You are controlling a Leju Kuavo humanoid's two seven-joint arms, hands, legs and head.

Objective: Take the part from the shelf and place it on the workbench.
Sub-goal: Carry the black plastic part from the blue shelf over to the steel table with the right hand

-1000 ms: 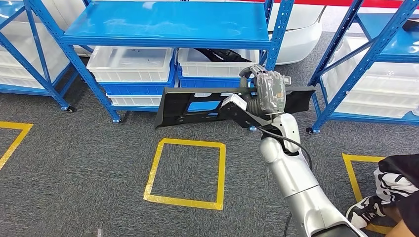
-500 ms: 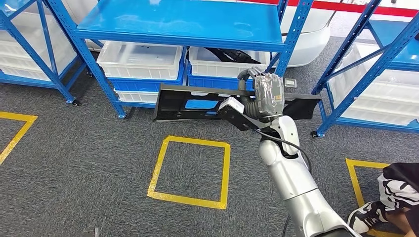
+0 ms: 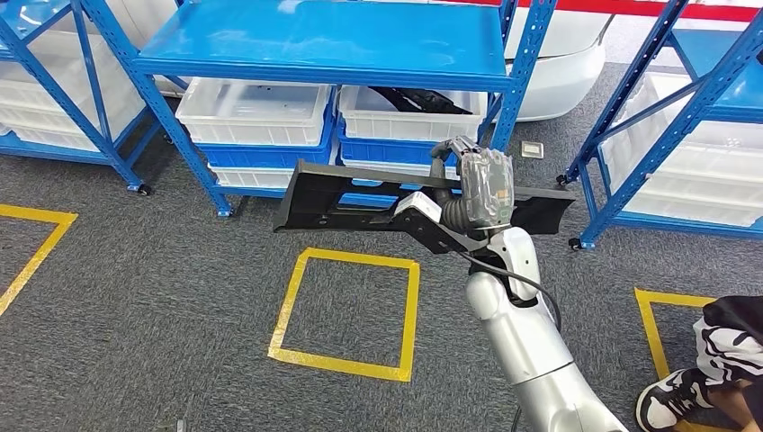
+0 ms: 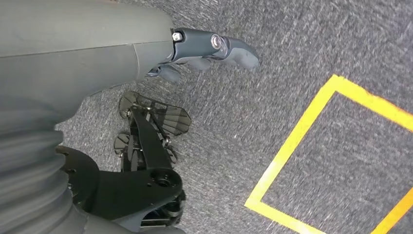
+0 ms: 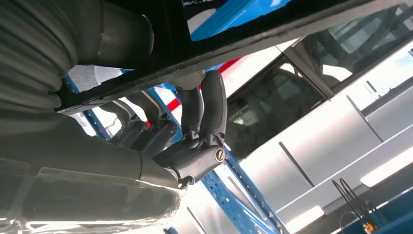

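Part (image 3: pixel 360 200) now tilts slightly lower at its right end than a second ago, right hand (image 3: pixel 477 189) fingers clamped mid-length for balance, clear of shelf (image 3: pixel 324 45); left hand (image 4: pixel 204 48) fingers open, empty

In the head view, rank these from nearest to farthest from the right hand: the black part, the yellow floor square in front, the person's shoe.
1. black part: gripped in the right hand, stretching out to both sides.
2. yellow floor square: on the carpet, below and left of the hand.
3. person's shoe: at the lower right corner.
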